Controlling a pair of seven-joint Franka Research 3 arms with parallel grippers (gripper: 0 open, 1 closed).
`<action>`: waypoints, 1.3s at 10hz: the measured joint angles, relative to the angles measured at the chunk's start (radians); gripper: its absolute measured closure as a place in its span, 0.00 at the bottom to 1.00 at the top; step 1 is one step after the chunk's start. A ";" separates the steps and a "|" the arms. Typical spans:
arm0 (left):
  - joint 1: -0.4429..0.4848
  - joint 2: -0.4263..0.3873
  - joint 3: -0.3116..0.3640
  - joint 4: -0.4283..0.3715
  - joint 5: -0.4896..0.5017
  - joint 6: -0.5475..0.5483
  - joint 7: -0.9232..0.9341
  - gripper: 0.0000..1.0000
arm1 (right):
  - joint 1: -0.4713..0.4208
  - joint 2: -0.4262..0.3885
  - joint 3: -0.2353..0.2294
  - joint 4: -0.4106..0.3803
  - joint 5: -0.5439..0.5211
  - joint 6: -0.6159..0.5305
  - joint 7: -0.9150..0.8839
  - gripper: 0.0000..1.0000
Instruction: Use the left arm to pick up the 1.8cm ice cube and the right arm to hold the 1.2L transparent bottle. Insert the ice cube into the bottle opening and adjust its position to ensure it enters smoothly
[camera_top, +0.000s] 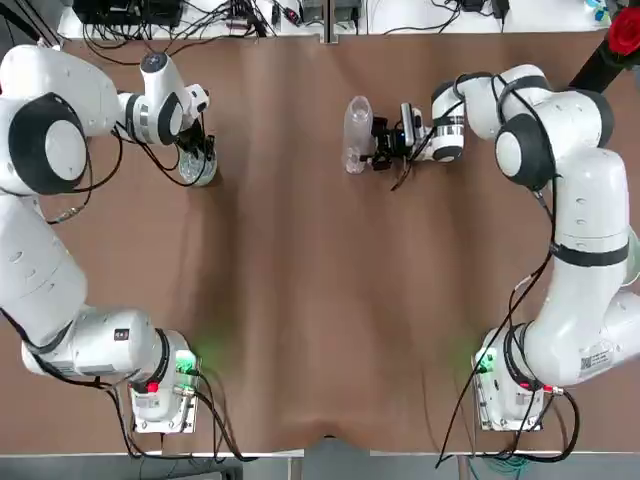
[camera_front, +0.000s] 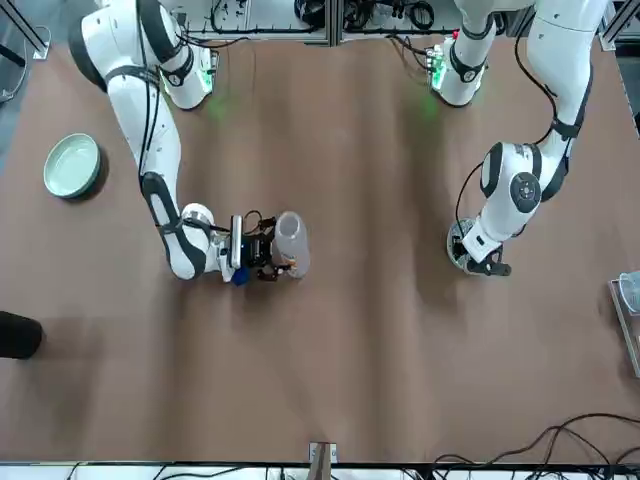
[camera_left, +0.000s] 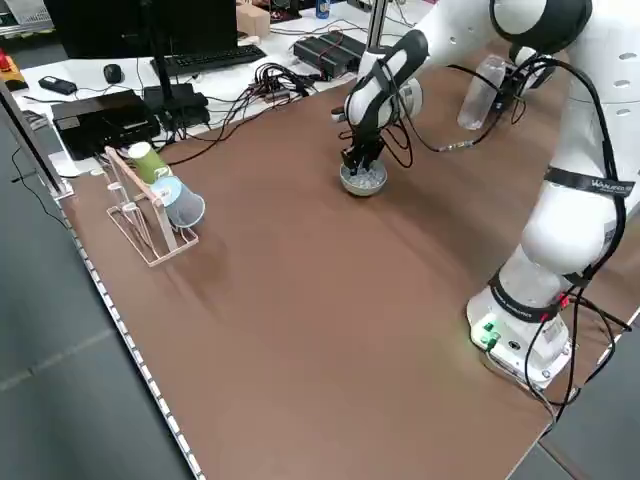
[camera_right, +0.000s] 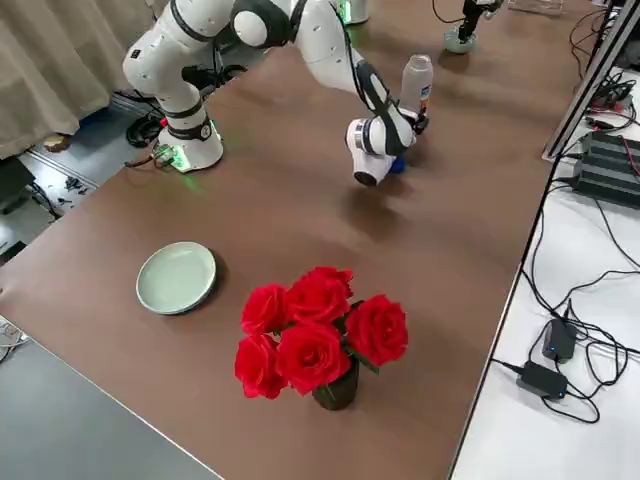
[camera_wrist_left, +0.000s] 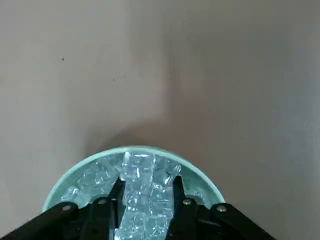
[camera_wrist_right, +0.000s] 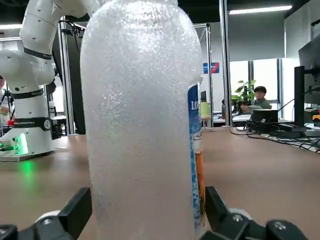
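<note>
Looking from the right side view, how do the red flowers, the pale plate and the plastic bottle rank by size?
1. Red flowers, biggest, though nearest the camera
2. Pale plate
3. Plastic bottle, smallest here, but farther off

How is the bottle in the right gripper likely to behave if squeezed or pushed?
The bottle would probably flex, as its clear wall looks like thin plastic. Its rounded body suggests it could roll if laid down. Tall and slim, it might tip easily.
</note>
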 joint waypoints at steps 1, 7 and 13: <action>0.000 0.000 0.000 0.000 0.000 0.000 0.000 0.60 | 0.000 0.001 -0.001 0.000 0.000 0.000 0.000 0.00; 0.003 -0.028 0.000 0.006 0.000 -0.004 0.000 0.60 | 0.000 0.002 -0.001 0.009 0.017 0.000 -0.001 0.00; 0.006 -0.095 0.000 0.006 0.000 -0.080 0.000 0.60 | 0.016 0.009 0.000 0.011 0.037 0.000 -0.002 0.00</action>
